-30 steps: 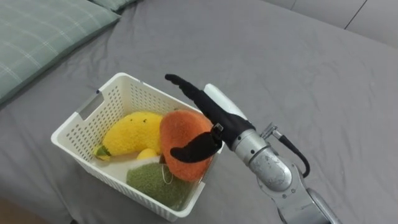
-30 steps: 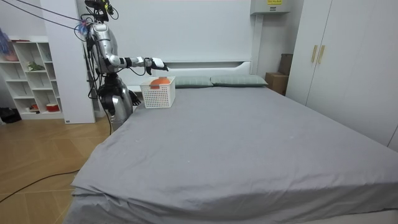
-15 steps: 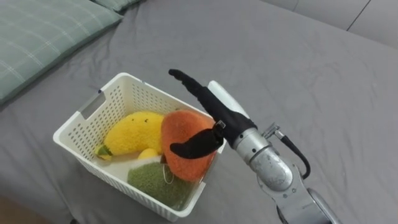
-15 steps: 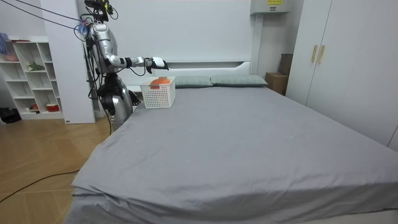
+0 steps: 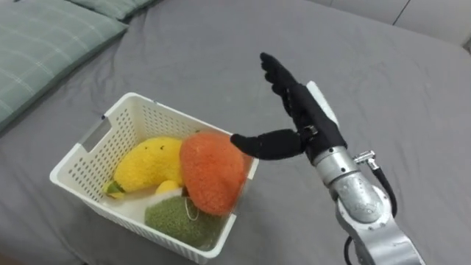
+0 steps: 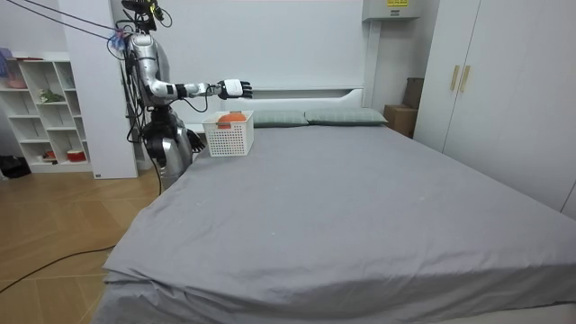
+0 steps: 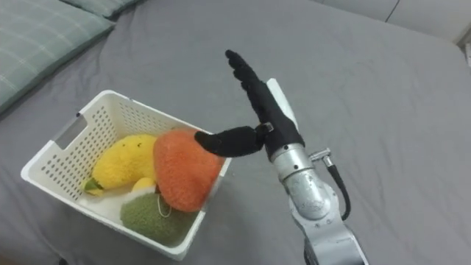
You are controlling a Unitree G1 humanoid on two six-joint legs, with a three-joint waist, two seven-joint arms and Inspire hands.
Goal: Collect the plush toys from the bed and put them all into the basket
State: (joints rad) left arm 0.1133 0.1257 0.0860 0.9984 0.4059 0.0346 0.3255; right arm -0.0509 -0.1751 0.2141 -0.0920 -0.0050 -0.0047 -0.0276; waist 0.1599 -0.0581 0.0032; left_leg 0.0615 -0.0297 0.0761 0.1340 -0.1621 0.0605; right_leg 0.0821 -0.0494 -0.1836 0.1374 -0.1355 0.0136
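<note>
Right hand (image 5: 307, 116), fingers straight, hovers above orange toy (image 5: 212, 171) in basket (image 5: 151, 116).

Soft, even light lies over the grey bed (image 5: 383, 66), and no glare shows on it. The right hand (image 5: 305, 118) reads dark and matte, and the metal forearm behind it catches a mild sheen. Shadows around the white basket (image 5: 169, 118) are faint. The room view is bright, its white wardrobe (image 6: 513, 90) flatly lit.

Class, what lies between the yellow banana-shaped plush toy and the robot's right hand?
A round orange plush toy, propped against the white plastic basket's rim, seen in both eye views.
</note>
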